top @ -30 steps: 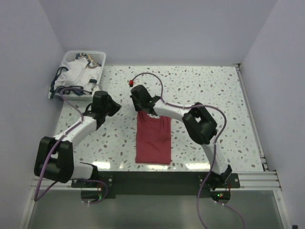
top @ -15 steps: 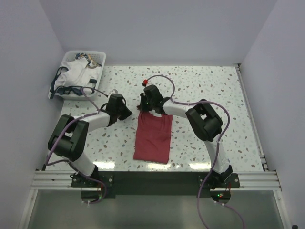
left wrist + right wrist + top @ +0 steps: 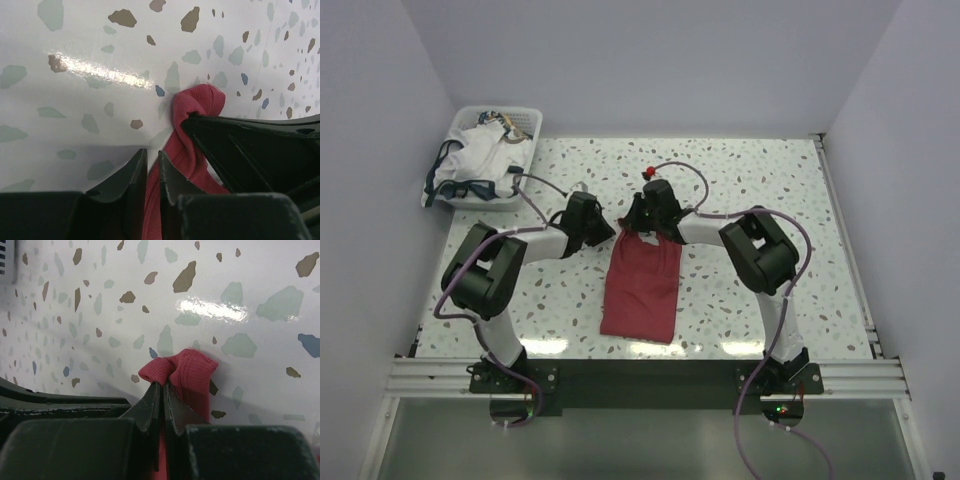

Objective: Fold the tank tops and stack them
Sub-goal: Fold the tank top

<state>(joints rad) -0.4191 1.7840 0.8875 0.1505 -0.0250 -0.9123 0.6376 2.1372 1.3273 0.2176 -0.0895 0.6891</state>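
Observation:
The dark red tank top point(image 3: 642, 290) lies as a long narrow strip in the middle of the table, and its far end is lifted. My right gripper point(image 3: 636, 228) point(image 3: 162, 386) is shut on a bunched fold of that far end point(image 3: 187, 371). My left gripper point(image 3: 612, 230) point(image 3: 152, 156) is close beside it on the left. Its jaws are a narrow gap apart, with the red cloth point(image 3: 197, 102) under and just beyond them and nothing pinched. The white tank top point(image 3: 480, 155) with navy trim lies crumpled in the basket.
A white plastic basket point(image 3: 526, 124) sits at the far left corner of the speckled table point(image 3: 760, 190). Both forearms cross low over the table's middle. Walls close in the left, far and right sides.
My left arm has swung right from near the basket to the red top's far end, and its jaws have parted slightly. My right gripper has carried the pinched end a little to the right.

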